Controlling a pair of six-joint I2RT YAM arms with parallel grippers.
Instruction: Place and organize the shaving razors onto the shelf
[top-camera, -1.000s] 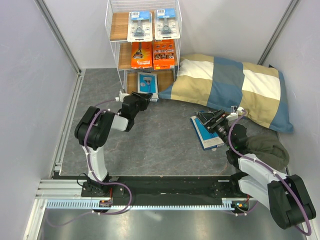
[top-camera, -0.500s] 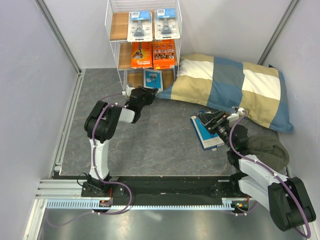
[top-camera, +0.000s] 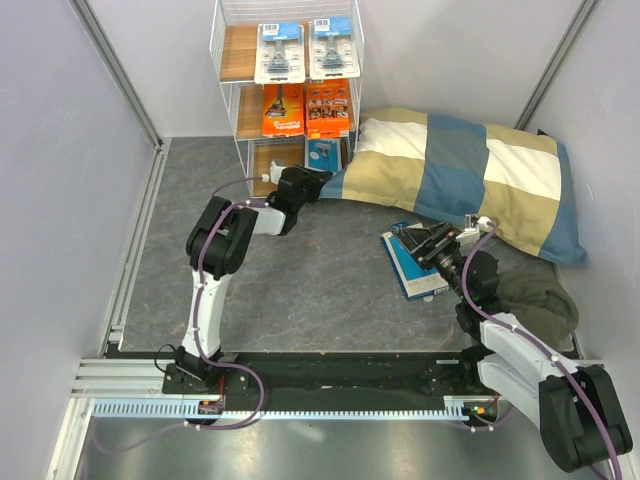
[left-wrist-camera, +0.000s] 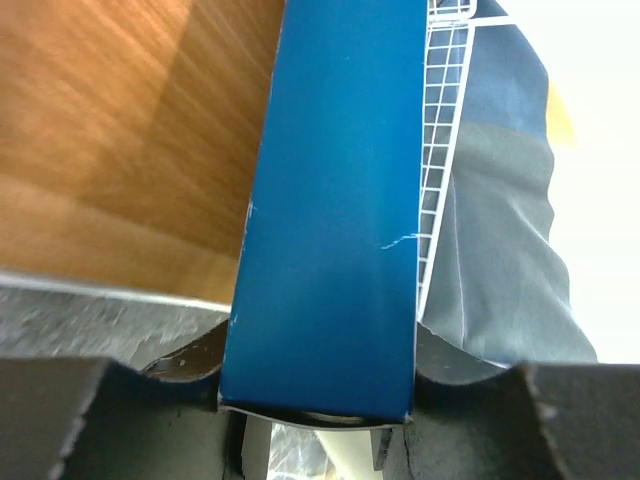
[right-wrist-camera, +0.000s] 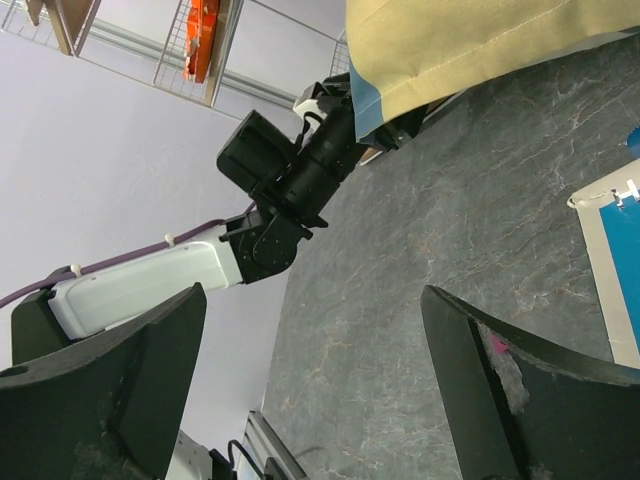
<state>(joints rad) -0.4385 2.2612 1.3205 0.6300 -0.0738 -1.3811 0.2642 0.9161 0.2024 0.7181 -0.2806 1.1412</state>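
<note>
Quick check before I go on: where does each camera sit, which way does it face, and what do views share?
Top: above and behind the bases, looking down at shelf, pillow; left arm and right arm show.
Left wrist: at the shelf's bottom tier, facing in; its fingers clamp the blue box.
Right wrist: low, facing across at the left arm and shelf; its open fingers frame the view.
Shared: top and right wrist both show left arm, pillow.

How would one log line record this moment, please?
left gripper: shut on blue box at shelf bottom tier | right gripper: open by floor box
</note>
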